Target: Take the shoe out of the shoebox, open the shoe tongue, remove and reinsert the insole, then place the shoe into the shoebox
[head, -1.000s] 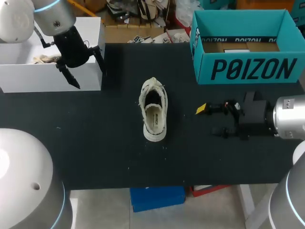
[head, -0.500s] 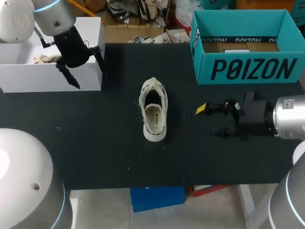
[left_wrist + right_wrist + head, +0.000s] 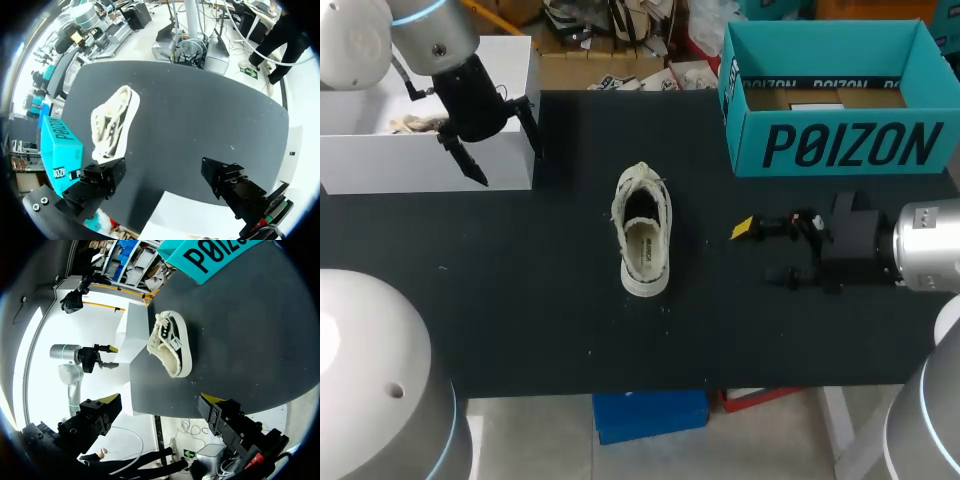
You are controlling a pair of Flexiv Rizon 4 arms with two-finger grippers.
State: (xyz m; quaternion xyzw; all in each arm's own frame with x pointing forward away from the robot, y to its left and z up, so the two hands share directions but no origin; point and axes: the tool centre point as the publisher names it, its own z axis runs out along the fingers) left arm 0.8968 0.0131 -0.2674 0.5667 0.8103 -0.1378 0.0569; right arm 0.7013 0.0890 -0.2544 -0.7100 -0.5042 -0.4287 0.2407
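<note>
A cream-white low shoe (image 3: 645, 232) stands upright on its sole on the black tabletop (image 3: 520, 300), at the middle of the head view. It lies lengthwise up and down the frame, rounded end toward the lower edge, dark opening nearer the upper end, edges frayed. The teal shoebox (image 3: 840, 145) sits open in the upper right, well apart from the shoe, with brown card showing inside.
</note>
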